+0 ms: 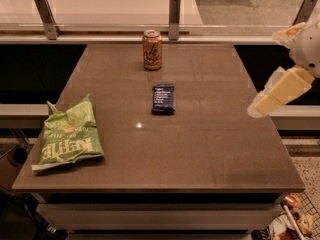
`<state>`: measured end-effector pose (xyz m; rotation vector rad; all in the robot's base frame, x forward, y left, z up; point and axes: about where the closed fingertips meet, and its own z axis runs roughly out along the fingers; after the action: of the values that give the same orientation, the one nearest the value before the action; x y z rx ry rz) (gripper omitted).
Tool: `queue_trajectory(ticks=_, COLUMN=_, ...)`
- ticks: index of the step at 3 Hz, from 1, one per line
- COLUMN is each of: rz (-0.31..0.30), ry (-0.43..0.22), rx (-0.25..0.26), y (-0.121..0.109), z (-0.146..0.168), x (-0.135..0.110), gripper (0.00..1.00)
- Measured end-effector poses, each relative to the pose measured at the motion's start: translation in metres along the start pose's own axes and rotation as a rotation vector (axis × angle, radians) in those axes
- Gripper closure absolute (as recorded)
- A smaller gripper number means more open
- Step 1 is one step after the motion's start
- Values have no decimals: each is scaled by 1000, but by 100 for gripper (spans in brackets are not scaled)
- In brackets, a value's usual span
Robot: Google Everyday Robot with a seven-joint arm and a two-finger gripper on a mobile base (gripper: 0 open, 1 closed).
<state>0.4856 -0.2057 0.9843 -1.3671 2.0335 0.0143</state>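
My gripper (264,73) hangs at the right edge of the view, just off the brown table's (200,144) right side and above its surface. Its two cream fingers (282,89) are spread apart, open, with nothing between them. The nearest thing is a dark blue snack bar (163,98) lying flat at the table's middle, well to the gripper's left. An orange-brown drink can (152,49) stands upright near the far edge. A green chip bag (68,137) lies at the front left.
A glass rail with metal posts (174,10) runs behind the table's far edge. Dark gaps flank the table on both sides. Some cluttered items (295,219) sit on the floor at the lower right.
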Motion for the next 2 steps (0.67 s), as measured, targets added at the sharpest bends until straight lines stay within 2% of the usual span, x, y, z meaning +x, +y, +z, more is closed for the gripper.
queue_trajectory(ticks=1, rz=33, ry=-162, rx=59, y=-25, z=28, x=-31, gripper=0)
queue_trajectory(ticks=2, rz=65, ry=-276, rx=89, y=-56, z=60, x=-60, gripper=0)
